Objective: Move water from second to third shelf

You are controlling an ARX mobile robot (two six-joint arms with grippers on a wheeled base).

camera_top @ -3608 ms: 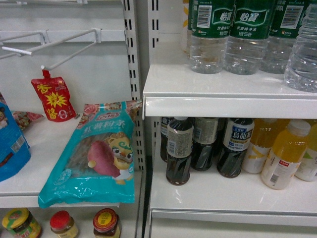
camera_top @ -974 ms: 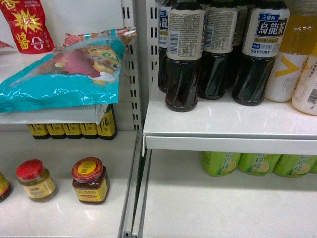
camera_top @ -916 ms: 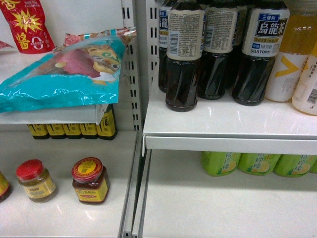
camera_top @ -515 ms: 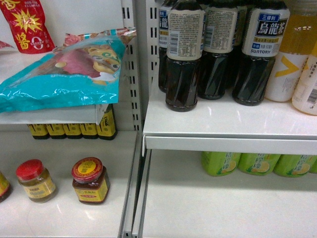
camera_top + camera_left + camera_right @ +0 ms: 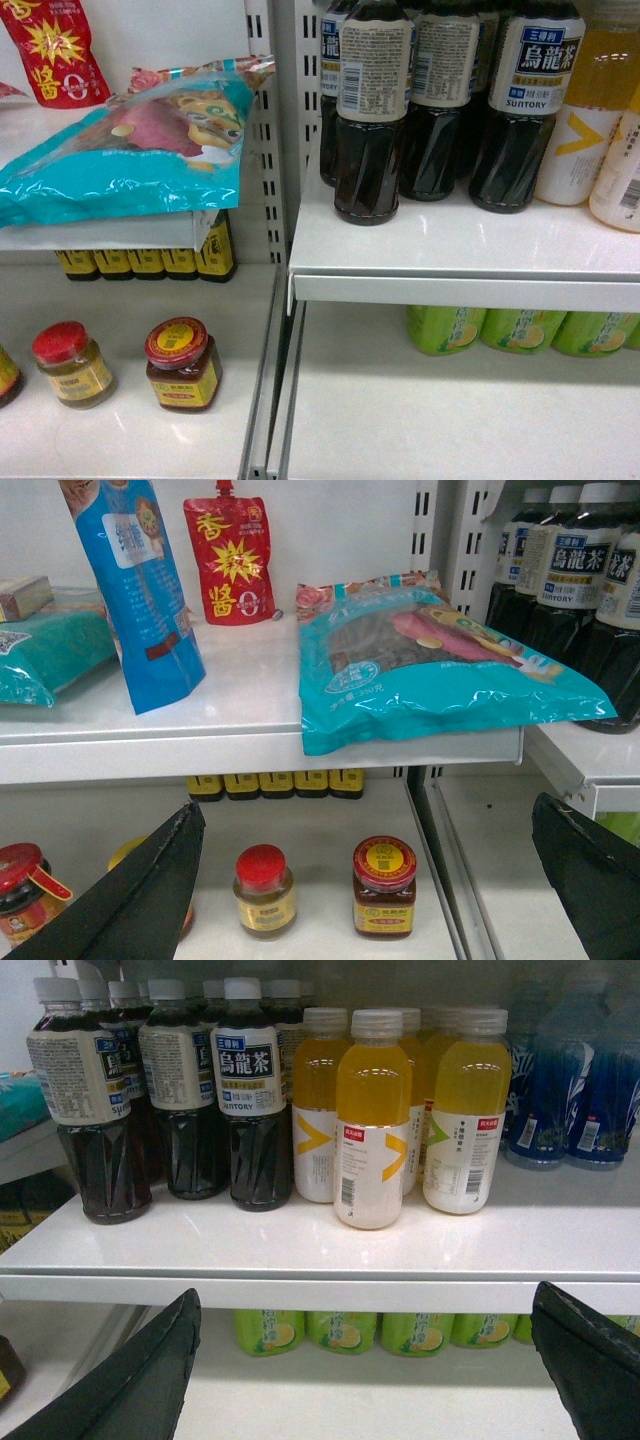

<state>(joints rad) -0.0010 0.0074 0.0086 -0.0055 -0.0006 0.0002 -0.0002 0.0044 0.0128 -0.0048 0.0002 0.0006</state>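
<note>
Neither gripper shows in the head view; each wrist view does show one. The left gripper (image 5: 365, 880), jaws wide apart, hangs before two small jars (image 5: 385, 888). The right gripper (image 5: 365, 1360), jaws likewise apart, faces the shelf edge (image 5: 320, 1285) below the yellow drink bottles (image 5: 372, 1120). Dark tea bottles (image 5: 372, 110) read "SUNTORY". Blue bottles (image 5: 560, 1080) appear in the right wrist view only. No water bottle is in view.

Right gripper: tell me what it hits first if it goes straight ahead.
Probably the white shelf edge, which lies between the open right gripper's fingers. Just above stand the yellow drink bottles; below, the green bottles. Depth is unclear.
</note>
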